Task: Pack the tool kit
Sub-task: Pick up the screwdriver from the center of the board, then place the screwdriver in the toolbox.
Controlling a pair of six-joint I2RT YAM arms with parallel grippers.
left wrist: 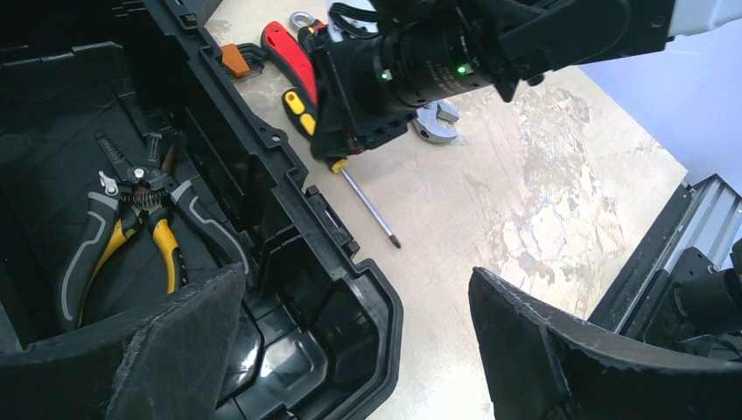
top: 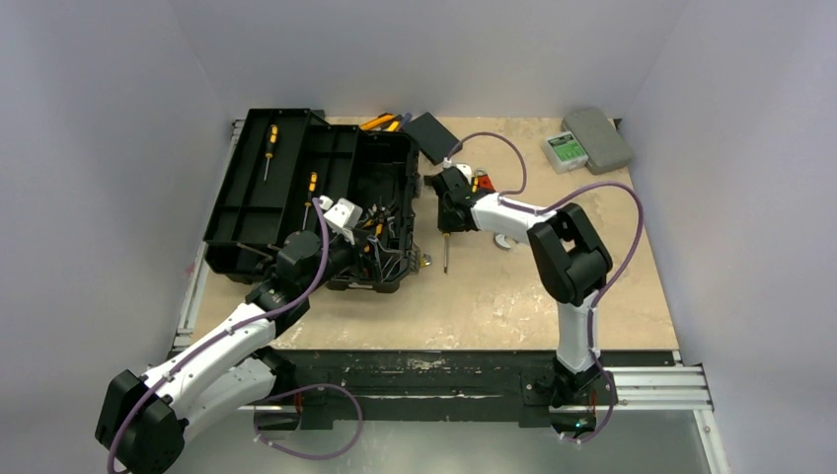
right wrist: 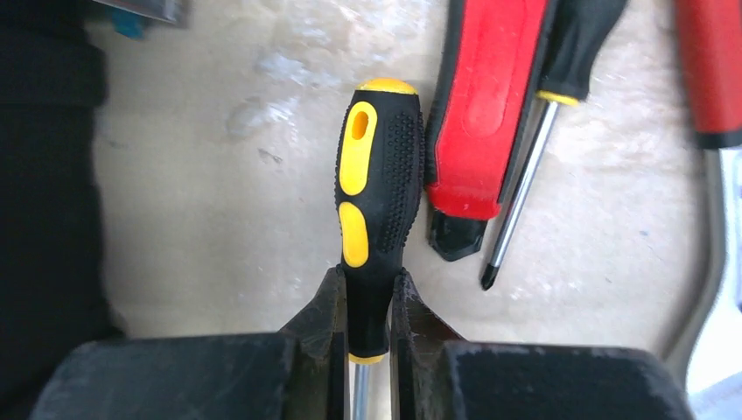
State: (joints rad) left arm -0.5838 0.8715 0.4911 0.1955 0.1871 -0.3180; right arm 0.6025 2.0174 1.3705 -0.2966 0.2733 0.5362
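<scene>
The black toolbox [top: 222, 212] lies open at the left of the table, with yellow-and-black pliers [left wrist: 131, 219] in its base. My left gripper [left wrist: 357, 276] hangs open over the box's near right corner [left wrist: 385, 306], with nothing between its fingers. To the right of the box, my right gripper [right wrist: 369, 289] is shut on the lower end of a black-and-yellow screwdriver handle [right wrist: 376, 175]. The shaft [top: 446, 252] points toward the near edge, low over the table. A red-handled tool [right wrist: 481, 105] and a second screwdriver [right wrist: 525, 184] lie beside it.
A small flat black box [top: 431, 135] sits behind the right gripper. A grey case [top: 597, 138] and a green-labelled device [top: 565, 148] are at the back right. Two screwdrivers [top: 268, 148] rest in the lid tray. A metal wrench [left wrist: 433, 118] lies near the right arm.
</scene>
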